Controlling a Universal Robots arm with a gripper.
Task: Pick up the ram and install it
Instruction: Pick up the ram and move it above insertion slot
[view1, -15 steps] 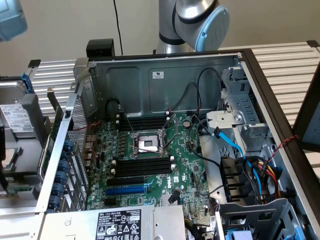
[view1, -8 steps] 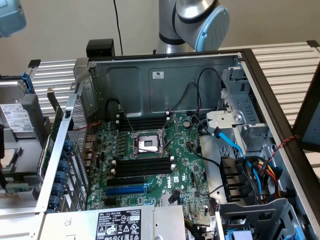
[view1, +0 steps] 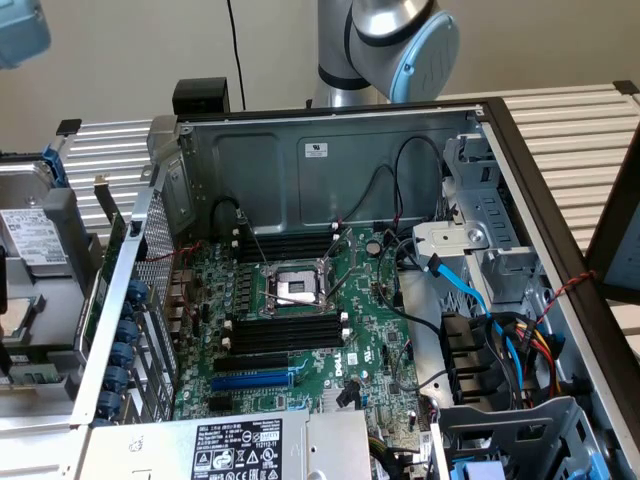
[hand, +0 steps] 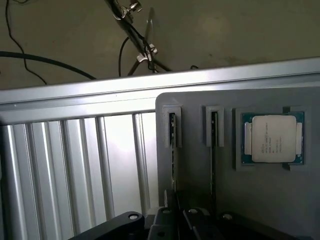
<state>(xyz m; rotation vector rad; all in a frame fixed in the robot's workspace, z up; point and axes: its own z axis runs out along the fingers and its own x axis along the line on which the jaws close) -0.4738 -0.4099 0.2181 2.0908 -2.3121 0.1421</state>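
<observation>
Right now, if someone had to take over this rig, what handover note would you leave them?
Gripper: low over the gray holder, closest to the ram stick that is farther from the processor. Whether it has a grip on that stick cannot be told.
Things: the ram stick and a second stick stand on edge in the holder's slots. In the exterior view the arm is behind the open case.
Done: nothing installed. The black slots on the motherboard carry no stick.
Left: lifting the ram out and seating it in a black slot.
</observation>
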